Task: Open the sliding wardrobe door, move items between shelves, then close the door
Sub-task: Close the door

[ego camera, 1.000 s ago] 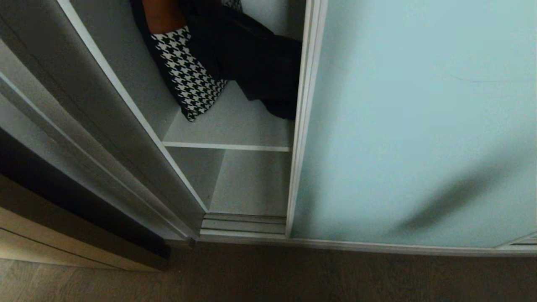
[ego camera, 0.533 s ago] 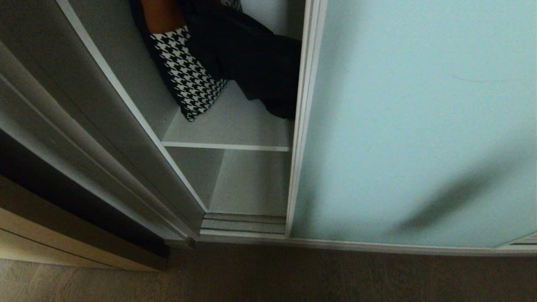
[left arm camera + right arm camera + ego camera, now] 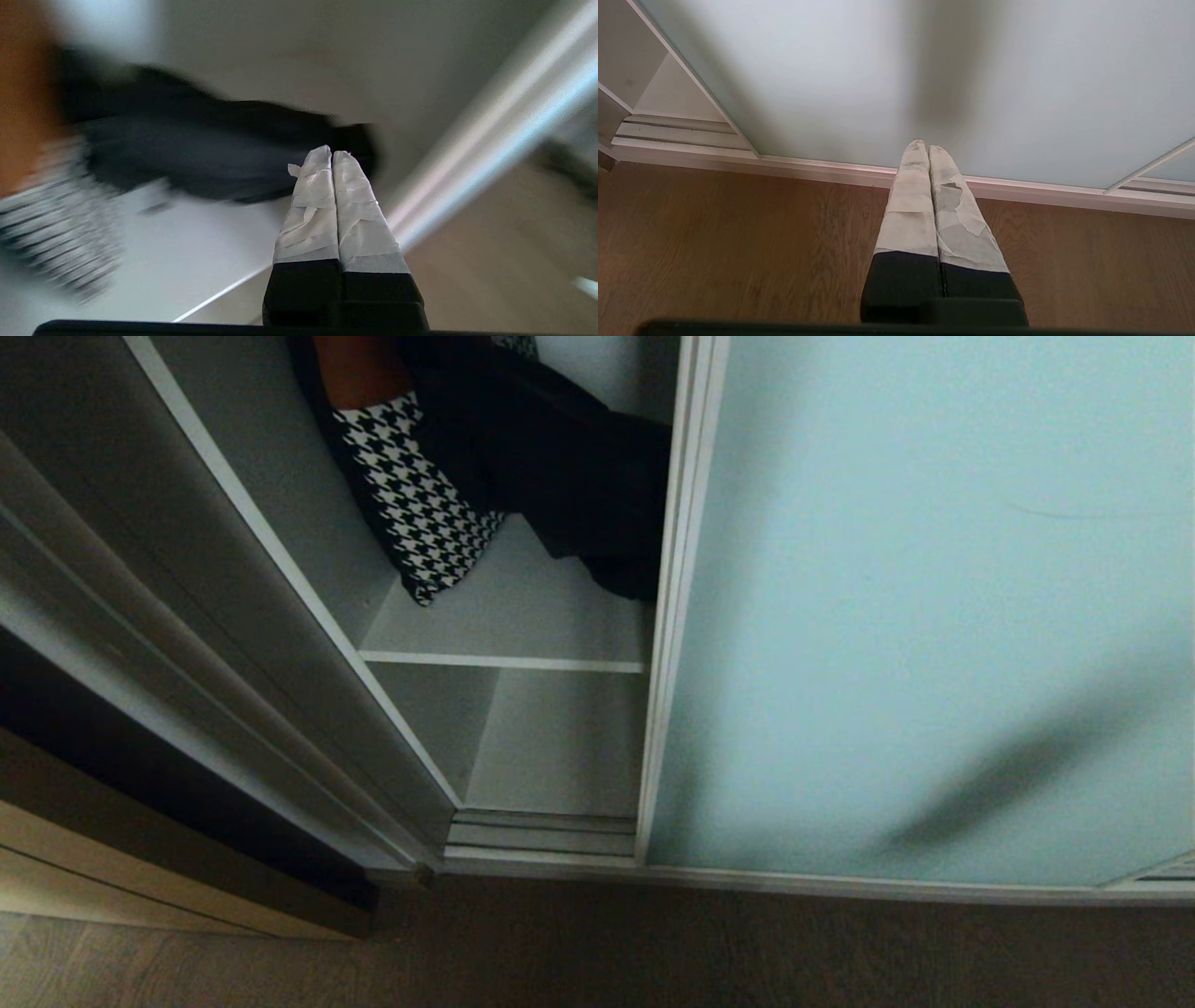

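With the sliding wardrobe door (image 3: 924,616) only part open, head view showed a black bag (image 3: 560,457) and houndstooth piece (image 3: 420,504) on the upper shelf (image 3: 523,616), lower shelf (image 3: 560,747) below. Left wrist view: left pincer (image 3: 332,154) pressed together, aimed at the bag, likely approaching. Right wrist view: right pincer (image 3: 923,144) pressed together, parked above the floor (image 3: 738,242).

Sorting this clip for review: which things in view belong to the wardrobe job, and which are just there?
Part of the job:
sliding door, partly open
black bag on the upper shelf
houndstooth piece beside it
lower shelf
left gripper

Just there:
wooden floor
tan panel
right gripper
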You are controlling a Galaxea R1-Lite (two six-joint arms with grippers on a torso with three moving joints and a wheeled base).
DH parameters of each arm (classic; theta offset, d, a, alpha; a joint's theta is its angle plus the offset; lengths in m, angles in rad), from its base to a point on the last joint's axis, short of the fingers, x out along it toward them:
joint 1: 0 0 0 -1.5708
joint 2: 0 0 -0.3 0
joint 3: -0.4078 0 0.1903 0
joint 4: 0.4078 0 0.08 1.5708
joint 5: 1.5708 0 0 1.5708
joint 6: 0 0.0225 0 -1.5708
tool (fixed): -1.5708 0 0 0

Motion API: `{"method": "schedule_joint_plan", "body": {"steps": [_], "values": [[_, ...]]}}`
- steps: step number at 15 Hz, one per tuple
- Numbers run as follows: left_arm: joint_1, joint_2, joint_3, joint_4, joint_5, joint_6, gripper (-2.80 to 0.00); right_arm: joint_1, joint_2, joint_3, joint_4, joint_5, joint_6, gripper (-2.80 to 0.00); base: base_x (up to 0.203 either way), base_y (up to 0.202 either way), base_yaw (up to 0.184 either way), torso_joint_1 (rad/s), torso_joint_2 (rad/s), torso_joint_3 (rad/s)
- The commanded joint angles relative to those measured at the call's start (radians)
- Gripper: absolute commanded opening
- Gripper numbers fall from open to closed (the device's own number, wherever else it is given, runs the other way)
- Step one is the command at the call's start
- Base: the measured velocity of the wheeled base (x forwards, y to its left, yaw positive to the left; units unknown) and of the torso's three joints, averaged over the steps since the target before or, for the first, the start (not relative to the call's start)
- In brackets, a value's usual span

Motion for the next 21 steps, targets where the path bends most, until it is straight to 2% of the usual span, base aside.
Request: {"method": "schedule_joint_plan", "body": {"steps": [1,4,6,9,12,15,16,17,19,20,21], "values": [[-0.141,0.057,-0.03,0.003,-0.005,-0.002,-2.8,0.0,0.0,0.0,-0.001,0.0,-0.001,-2.8,0.0,0.0,0.0,0.0,0.0,0.0],[-0.303,0.015,-0.003,0.008,-0.005,-0.027,-2.8,0.0,0.001,0.0,-0.001,0.0,-0.001,-2.8,0.0,0.0,0.0,0.0,0.0,0.0],[-0.337,-0.049,0.078,0.007,-0.006,-0.071,-2.8,0.0,0.002,0.0,-0.001,0.0,-0.001,-2.8,0.0,0.0,0.0,0.0,0.0,0.0],[-0.382,-0.14,0.238,0.001,-0.046,-0.092,-2.8,0.0,0.001,0.0,-0.001,0.0,0.001,-2.8,0.0,0.0,0.0,0.0,0.0,0.0],[-0.412,-0.136,0.264,-0.007,-0.057,-0.095,-2.8,0.0,0.0,0.0,-0.001,0.0,-0.001,-2.8,0.0,0.0,0.0,0.0,0.0,0.0],[-0.44,-0.056,0.259,-0.016,-0.047,-0.09,-2.8,0.0,0.0,0.0,-0.001,0.0,-0.001,-2.8,0.0,0.0,0.0,0.0,0.0,0.0],[-0.442,-0.026,0.253,-0.031,-0.039,-0.098,-2.8,0.0,0.002,0.0,-0.001,0.0,-0.001,-2.8,0.0,0.0,0.0,0.0,0.0,0.0],[-0.444,0.01,0.242,-0.063,-0.018,-0.135,-2.8,0.0,0.001,0.0,-0.001,0.0,0.0,-2.8,0.0,0.0,0.0,0.0,0.0,0.0],[-0.45,0.082,0.223,-0.136,0.055,-0.173,-2.8,0.0,0.0,0.0,-0.001,0.0,-0.001,-2.8,0.0,0.0,0.0,0.0,0.0,0.0],[-0.458,0.113,0.213,-0.193,0.112,-0.19,-2.8,0.0,0.0,0.0,-0.001,0.0,0.0,-2.8,0.0,0.0,0.0,0.0,0.0,0.0],[-0.471,0.125,0.207,-0.217,0.134,-0.216,-2.8,0.0,0.0,0.0,-0.001,0.0,-0.001,-2.8,0.0,0.0,0.0,0.0,0.0,0.0]]}}
